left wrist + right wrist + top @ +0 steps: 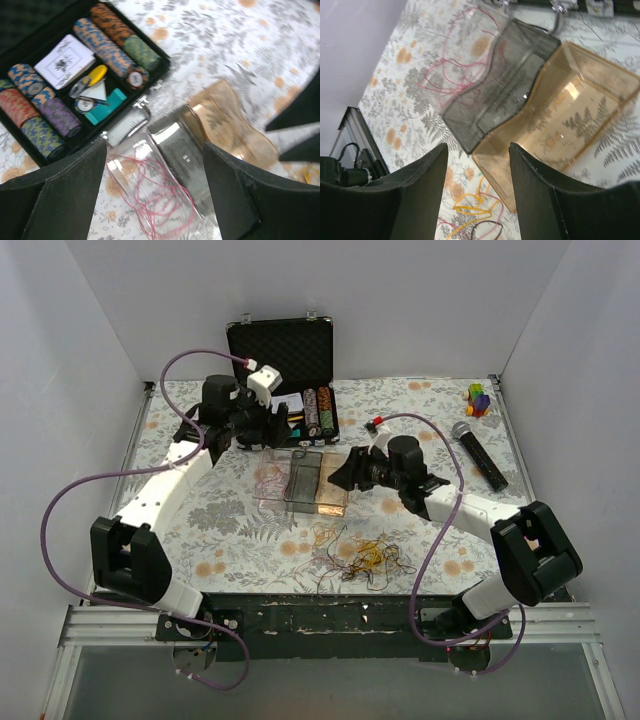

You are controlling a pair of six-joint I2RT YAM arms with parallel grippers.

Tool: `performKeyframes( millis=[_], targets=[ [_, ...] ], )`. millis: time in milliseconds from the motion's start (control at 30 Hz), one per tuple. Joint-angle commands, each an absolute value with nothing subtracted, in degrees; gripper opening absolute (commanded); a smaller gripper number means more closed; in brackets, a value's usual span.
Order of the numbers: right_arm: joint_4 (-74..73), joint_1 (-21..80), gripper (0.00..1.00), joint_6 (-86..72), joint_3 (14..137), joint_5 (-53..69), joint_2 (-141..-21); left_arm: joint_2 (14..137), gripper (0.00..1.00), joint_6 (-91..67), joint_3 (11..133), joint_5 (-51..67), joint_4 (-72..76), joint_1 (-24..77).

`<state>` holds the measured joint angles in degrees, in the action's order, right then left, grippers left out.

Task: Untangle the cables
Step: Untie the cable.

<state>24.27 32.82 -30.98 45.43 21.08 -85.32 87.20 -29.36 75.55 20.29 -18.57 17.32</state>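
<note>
A tangle of thin cables (362, 558), yellow, pink and dark, lies on the floral cloth near the front edge; part shows in the right wrist view (472, 212). Three clear bins stand side by side mid-table: a clear one (270, 480) holding a red cable (157, 197), a grey one (305, 478) and an amber one (334, 492). My left gripper (283, 427) is open and empty above the bins' far end. My right gripper (343, 473) is open and empty beside the amber bin (565, 120).
An open black case (282, 360) with poker chips (115, 40) and cards stands at the back. A microphone (480, 455) and a coloured block toy (479, 398) lie at the right. White walls enclose the table.
</note>
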Motion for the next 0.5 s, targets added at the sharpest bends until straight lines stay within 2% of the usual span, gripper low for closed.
performKeyframes(
  millis=[0, 100, 267, 467],
  targets=[
    [19.1, 33.0, 0.60, -28.5, 42.1, 16.1, -81.3, 80.8, 0.74, -21.1, 75.7, 34.4, -28.1, 17.7],
    [16.6, 33.0, 0.62, -27.7, 39.7, 13.5, -78.2, 76.8, 0.71, -14.4, 72.0, 40.1, -32.0, 19.9],
    [14.0, 32.9, 0.62, -27.9, 36.8, 11.0, -74.1, 70.8, 0.72, -0.3, 62.9, 46.8, -37.3, 25.7],
    [12.5, 33.0, 0.63, -27.5, 34.5, 9.5, -69.4, 69.5, 0.76, 10.6, 52.9, 46.4, -40.4, 36.6]
  ],
)
